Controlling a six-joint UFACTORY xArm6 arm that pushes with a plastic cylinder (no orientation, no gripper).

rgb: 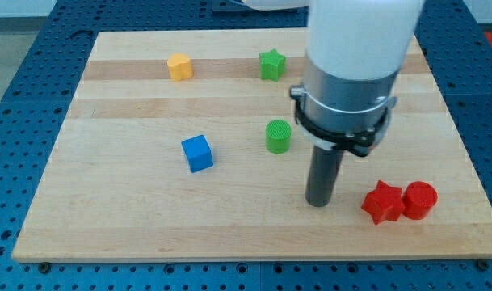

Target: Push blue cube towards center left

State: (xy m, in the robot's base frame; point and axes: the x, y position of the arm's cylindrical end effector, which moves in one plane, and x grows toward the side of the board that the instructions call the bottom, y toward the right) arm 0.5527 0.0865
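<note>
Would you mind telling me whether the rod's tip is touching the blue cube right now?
Apart. The camera view shows bare wooden board between my tip and the blue cube, which sits well toward the view's left of it.

The arm [355, 56] runs out past the picture's top edge, so its upper body is cut off. Its wide body hides a patch of the table [149, 234] at the far right, including part of that far edge.
</note>
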